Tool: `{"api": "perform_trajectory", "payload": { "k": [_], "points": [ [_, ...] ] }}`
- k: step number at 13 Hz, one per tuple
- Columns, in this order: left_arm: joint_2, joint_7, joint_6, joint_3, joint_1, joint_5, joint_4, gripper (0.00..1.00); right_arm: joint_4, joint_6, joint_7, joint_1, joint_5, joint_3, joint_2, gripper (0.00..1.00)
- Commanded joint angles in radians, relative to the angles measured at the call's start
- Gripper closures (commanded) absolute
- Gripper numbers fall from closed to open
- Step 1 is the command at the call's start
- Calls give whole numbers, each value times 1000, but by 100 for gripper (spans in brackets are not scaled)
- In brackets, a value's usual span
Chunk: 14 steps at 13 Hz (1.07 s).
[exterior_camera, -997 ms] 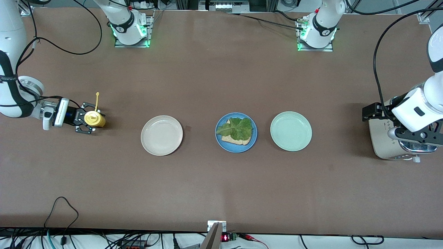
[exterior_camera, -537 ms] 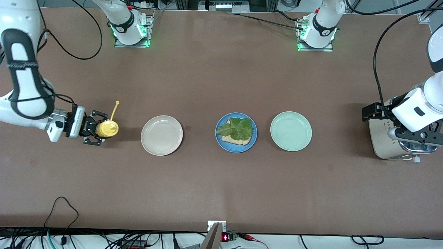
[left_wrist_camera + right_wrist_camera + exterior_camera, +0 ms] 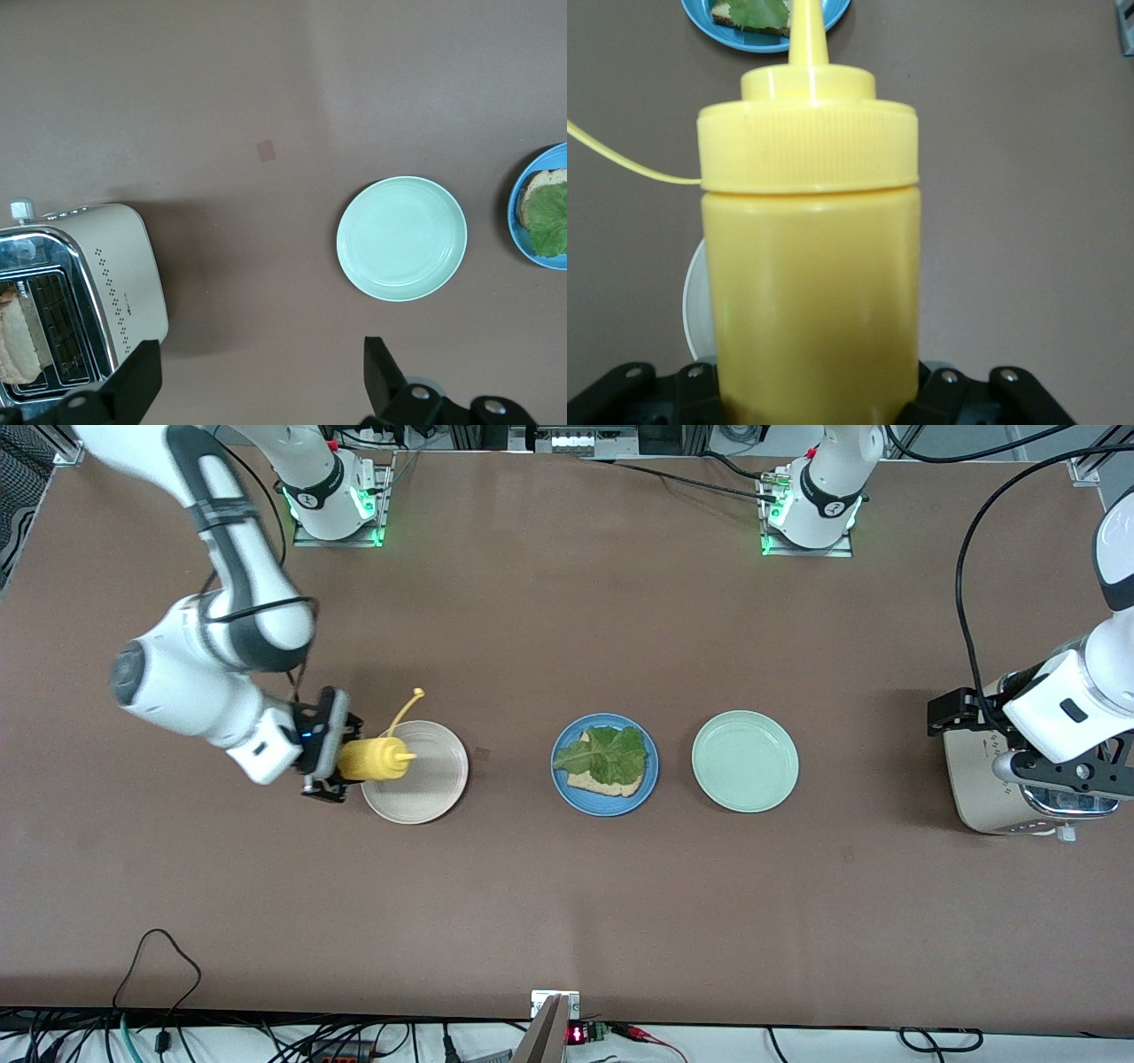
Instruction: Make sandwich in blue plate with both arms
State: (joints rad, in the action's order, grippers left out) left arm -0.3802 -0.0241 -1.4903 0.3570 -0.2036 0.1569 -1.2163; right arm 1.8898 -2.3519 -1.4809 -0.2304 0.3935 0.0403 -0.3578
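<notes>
We see the right pincer [image 3: 341,766] clamped on a yellow squeeze bottle [image 3: 374,760], held sideways over the cream plate [image 3: 434,788], nozzle toward the blue plate [image 3: 605,801]. That blue plate carries one bread slice [image 3: 602,782] under lettuce [image 3: 604,753]. We judge the bottle should stop above the lettuce, tip down, then squeeze gently. The left pincer [image 3: 257,376] waits, spread wide and empty, over the toaster [image 3: 983,779].
</notes>
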Motion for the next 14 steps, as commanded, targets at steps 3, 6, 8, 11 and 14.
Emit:
{"api": "perform_trajectory", "payload": {
  "k": [3, 6, 8, 11, 14],
  "points": [
    [14, 6, 13, 3, -5, 4, 0, 0, 15, -32, 475, -124, -403, 94, 30, 100],
    [12, 6, 13, 3, -5, 4, 0, 0, -15, -27, 668, -234, -559, 105, -25, 100],
    [14, 6, 13, 3, -5, 4, 0, 0, -84, 2, 686, -289, -573, 98, -88, 100],
    [12, 6, 13, 3, -5, 4, 0, 0, -242, 80, 752, -334, -654, 96, -209, 100],
    [14, 6, 13, 3, -5, 4, 0, 0, -279, 80, 835, -368, -722, 90, -262, 100]
  ]
}}
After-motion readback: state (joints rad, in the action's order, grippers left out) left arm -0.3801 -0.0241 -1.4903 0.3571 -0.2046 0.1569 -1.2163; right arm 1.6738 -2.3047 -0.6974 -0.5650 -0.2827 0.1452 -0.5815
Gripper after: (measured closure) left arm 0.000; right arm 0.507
